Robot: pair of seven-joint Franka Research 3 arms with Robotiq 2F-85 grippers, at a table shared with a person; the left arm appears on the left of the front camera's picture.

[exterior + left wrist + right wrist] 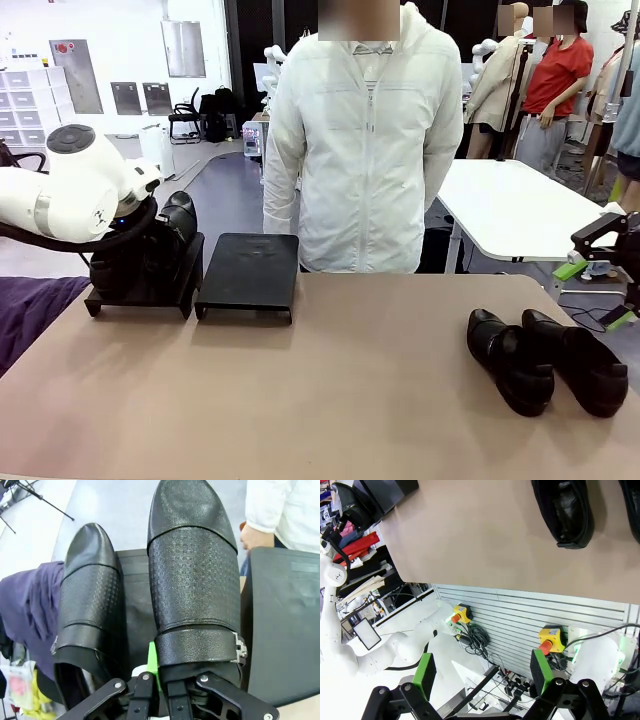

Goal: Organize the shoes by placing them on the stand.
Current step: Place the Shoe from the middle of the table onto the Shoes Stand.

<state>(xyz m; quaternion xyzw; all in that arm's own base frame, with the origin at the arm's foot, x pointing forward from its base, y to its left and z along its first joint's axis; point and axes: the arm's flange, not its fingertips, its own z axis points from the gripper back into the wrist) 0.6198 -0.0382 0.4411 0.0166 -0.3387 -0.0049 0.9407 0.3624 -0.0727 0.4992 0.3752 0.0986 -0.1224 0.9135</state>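
Carrying everything, the worktop (350, 420) has the stand (250, 262) at its far-left edge, with the right platform bare and the left one bearing a held shoe (192, 580) just beside its mate (90, 595). The other two shoes (510, 365) lie near the right edge. The left gripper (159, 672) is clamped tight on the held shoe's side wall. The right gripper (482, 672) hangs wide open and empty off the right edge. Pulling out carelessly could drag the held shoe down the slope or knock its mate off.
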